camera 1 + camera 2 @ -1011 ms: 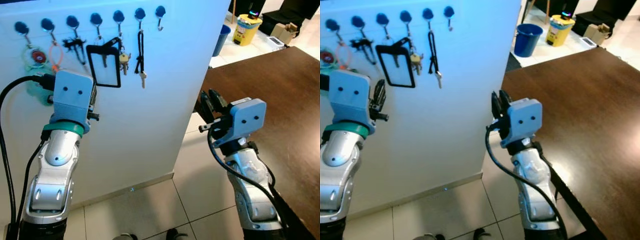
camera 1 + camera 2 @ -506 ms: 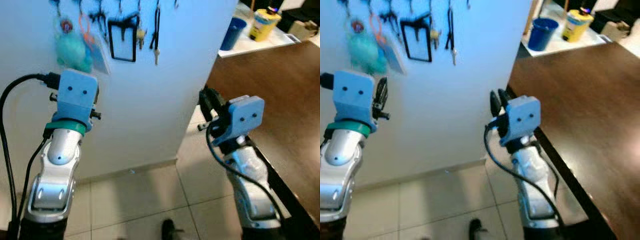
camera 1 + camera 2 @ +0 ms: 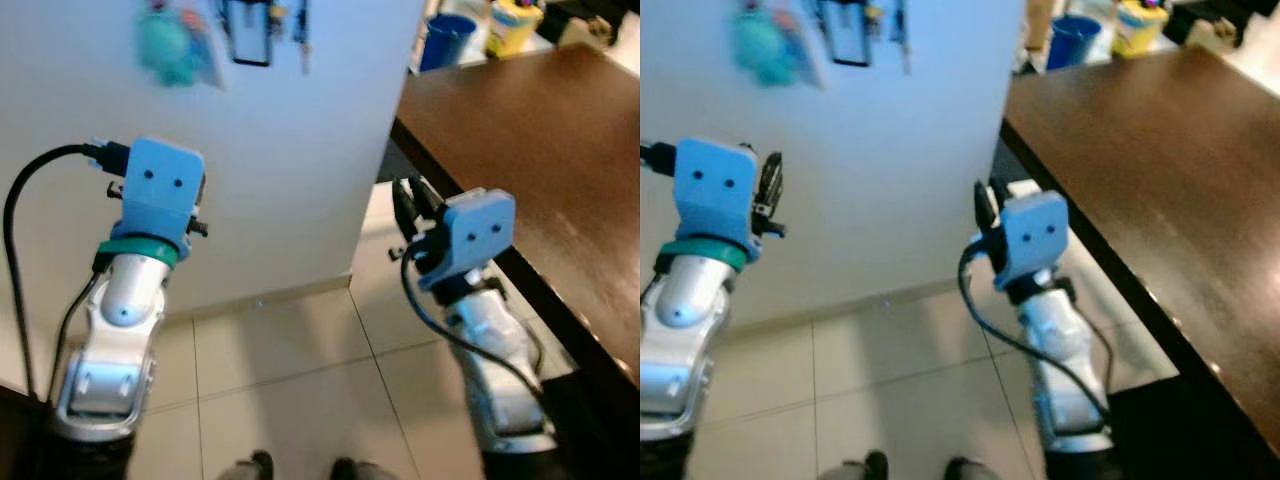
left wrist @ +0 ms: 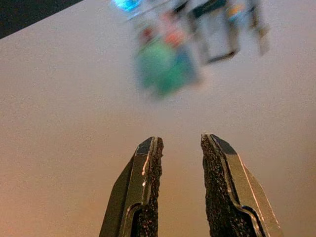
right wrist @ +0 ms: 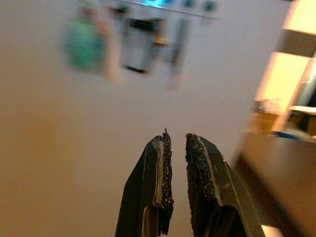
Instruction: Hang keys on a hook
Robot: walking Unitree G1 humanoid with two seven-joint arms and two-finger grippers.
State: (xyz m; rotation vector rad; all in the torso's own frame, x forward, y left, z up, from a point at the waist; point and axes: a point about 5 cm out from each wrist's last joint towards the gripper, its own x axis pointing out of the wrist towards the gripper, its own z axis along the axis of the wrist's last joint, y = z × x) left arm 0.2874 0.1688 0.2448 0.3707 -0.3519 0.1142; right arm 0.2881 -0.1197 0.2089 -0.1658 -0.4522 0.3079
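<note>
On the white wall (image 3: 290,150) several blurred items hang at the picture's top: a teal plush (image 3: 165,45), a black badge holder (image 3: 248,35) and a bunch of keys (image 3: 300,30). The hooks themselves lie above the picture's edge. My left gripper (image 4: 178,140) is raised before the wall, well below the hanging items, open with nothing between its fingers. My right gripper (image 5: 175,136) is held up near the wall's corner, open by a narrow gap and empty. Both arms are apart from the keys.
A dark brown table (image 3: 540,130) runs along the right, its edge close to my right arm. Beyond it stand a blue bucket (image 3: 445,40) and a yellow container (image 3: 510,25). Pale floor tiles (image 3: 290,380) lie below, with a person's feet (image 3: 300,468) at the bottom.
The camera has tilted down and drawn back, so the hanging items slid to the picture's top and the hooks left it. Both arms have moved and turned a little.
</note>
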